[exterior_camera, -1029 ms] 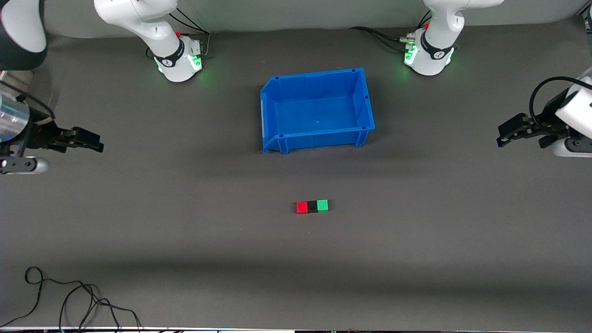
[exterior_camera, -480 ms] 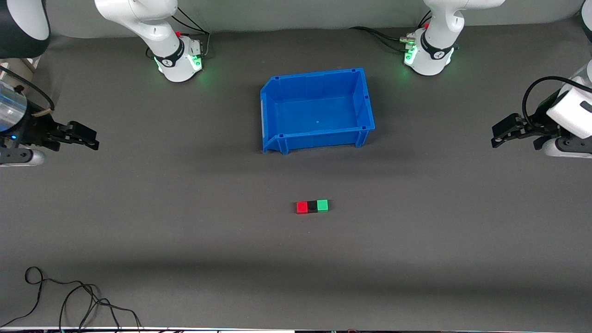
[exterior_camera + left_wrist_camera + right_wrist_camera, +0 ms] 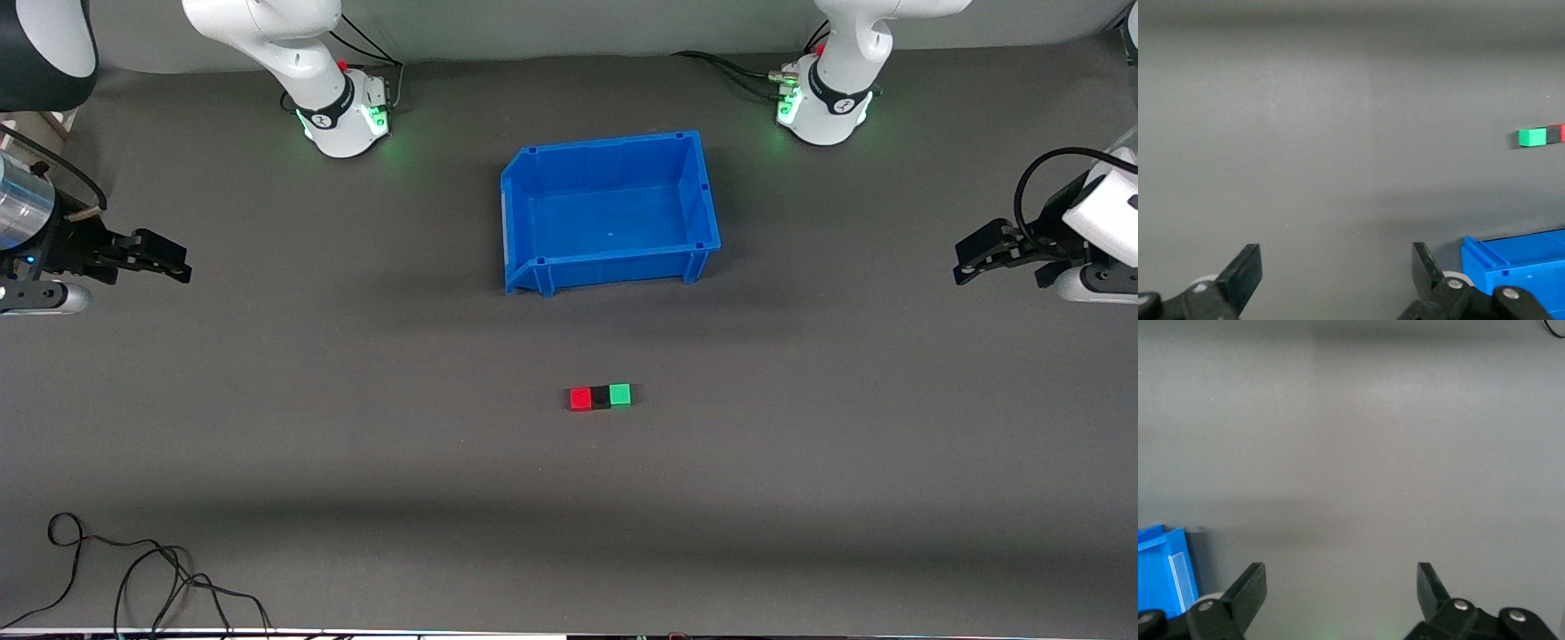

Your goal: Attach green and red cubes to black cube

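**Mia:** When you look from the front, what sits on the mat (image 3: pixel 356 427)?

**Ben:** Three tiny cubes in a row, all touching. The black cube (image 3: pixel 601 396) is in the middle. The red cube (image 3: pixel 581 398) is stuck on the side toward the right arm's end of the table. The green cube (image 3: pixel 620 394) is on the side toward the left arm's end. The row lies nearer the front camera than the blue bin (image 3: pixel 524 222), and well apart from it.

**Mia:** Where are the grippers?

**Ben:** The right gripper (image 3: pixel 178 265) hangs over the right arm's end of the mat. The left gripper (image 3: pixel 965 262) hangs over the left arm's end. Both are far from the cubes and hold nothing. Some loose black wire (image 3: pixel 133 569) lies at the mat's near edge.

**Mia:** What does the left wrist view show?

**Ben:** Two black fingers (image 3: pixel 1245 275) spread wide apart, with bare mat between them. A corner of the bin (image 3: pixel 1518 257) shows beside one finger. Far off are the green cube (image 3: pixel 1532 137), the black cube (image 3: pixel 1553 135) and a sliver of the red cube (image 3: pixel 1562 133).

**Mia:** And the right wrist view?

**Ben:** Its fingers (image 3: pixel 1250 588) are spread wide apart too, over bare mat. A bit of the bin (image 3: pixel 1161 563) shows at the edge.
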Motion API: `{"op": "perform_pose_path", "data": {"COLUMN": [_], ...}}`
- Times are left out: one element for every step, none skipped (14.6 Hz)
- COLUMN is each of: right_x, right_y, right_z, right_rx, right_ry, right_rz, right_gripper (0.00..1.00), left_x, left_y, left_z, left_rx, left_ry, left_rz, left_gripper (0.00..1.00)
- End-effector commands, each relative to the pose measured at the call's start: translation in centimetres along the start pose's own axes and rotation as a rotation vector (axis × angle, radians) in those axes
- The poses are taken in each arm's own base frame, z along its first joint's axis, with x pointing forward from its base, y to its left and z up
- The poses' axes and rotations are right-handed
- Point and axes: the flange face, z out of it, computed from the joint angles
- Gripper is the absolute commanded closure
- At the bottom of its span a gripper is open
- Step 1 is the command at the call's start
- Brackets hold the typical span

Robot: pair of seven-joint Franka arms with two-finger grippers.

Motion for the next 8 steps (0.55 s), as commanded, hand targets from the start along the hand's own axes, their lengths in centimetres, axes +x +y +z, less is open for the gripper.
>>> {"op": "perform_pose_path", "data": {"right_x": [-0.26, -0.25, -0.25, -0.25, -0.25, -0.21, -0.25, -0.25], "right_y": [-0.13, -0.05, -0.05, -0.05, -0.06, -0.07, -0.07, -0.07], "right_z": [-0.21, -0.21, -0.21, -0.21, -0.28, -0.20, -0.21, -0.21], "right_rx": [-0.022, -0.022, -0.022, -0.022, -0.020, -0.020, -0.020, -0.020], "right_ry": [0.015, 0.015, 0.015, 0.015, 0.016, 0.015, 0.015, 0.015], "right_rz": [-0.010, -0.008, -0.008, -0.008, -0.008, -0.008, -0.008, -0.007], "right_gripper": [0.00, 0.00, 0.00, 0.00, 0.00, 0.00, 0.00, 0.00], "left_x": [-0.25, -0.33, -0.34, -0.28, -0.28, -0.33, -0.35, -0.38], "left_y": [0.51, 0.50, 0.41, 0.43, 0.43, 0.34, 0.34, 0.34], "left_z": [-0.43, -0.30, -0.29, -0.29, -0.29, -0.36, -0.41, -0.27], "left_rx": [0.049, 0.050, 0.050, 0.048, 0.048, 0.048, 0.048, 0.048], "left_ry": [-0.012, -0.020, -0.022, -0.020, -0.020, -0.020, -0.022, -0.029], "left_rz": [0.016, 0.017, 0.017, 0.016, 0.016, 0.017, 0.017, 0.023], "left_gripper": [0.00, 0.00, 0.00, 0.00, 0.00, 0.00, 0.00, 0.00]}}
